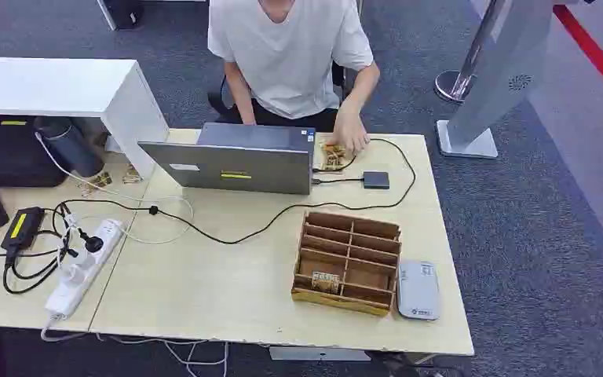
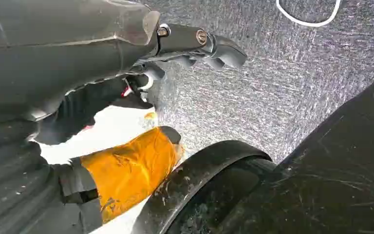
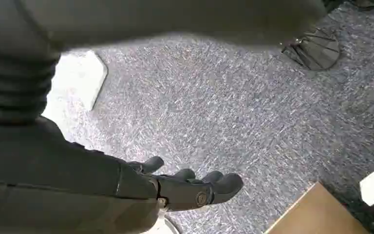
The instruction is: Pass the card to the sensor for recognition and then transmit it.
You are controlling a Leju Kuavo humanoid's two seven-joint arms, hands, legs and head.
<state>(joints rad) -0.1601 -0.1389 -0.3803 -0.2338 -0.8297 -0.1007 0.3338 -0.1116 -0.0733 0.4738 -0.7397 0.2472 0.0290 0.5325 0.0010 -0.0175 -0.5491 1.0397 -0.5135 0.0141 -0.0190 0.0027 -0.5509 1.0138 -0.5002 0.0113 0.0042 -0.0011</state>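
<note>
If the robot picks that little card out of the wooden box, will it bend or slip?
The card looks thin and small, so probably light and fairly stiff. It lies low inside a compartment of the wooden box, so fingers may struggle to get under it. It seems flat, so unlikely to roll.

I see a pale wood-grain table (image 1: 228,290) across the middle of the head view, on blue-grey speckled carpet (image 1: 534,236). At lower right sits a brown wooden divided tray (image 1: 349,263) holding a tan, dark-patterned card (image 1: 326,282); beside it lies a light grey sensor (image 1: 418,289). The laptop (image 1: 232,163) at centre is dark grey with a yellow strip. A white power strip (image 1: 82,271) and black cables (image 1: 228,232) show at left. The person (image 1: 290,55) at top wears a white shirt. My left hand (image 2: 195,46) and right hand (image 3: 185,187) are dark grey.
</note>
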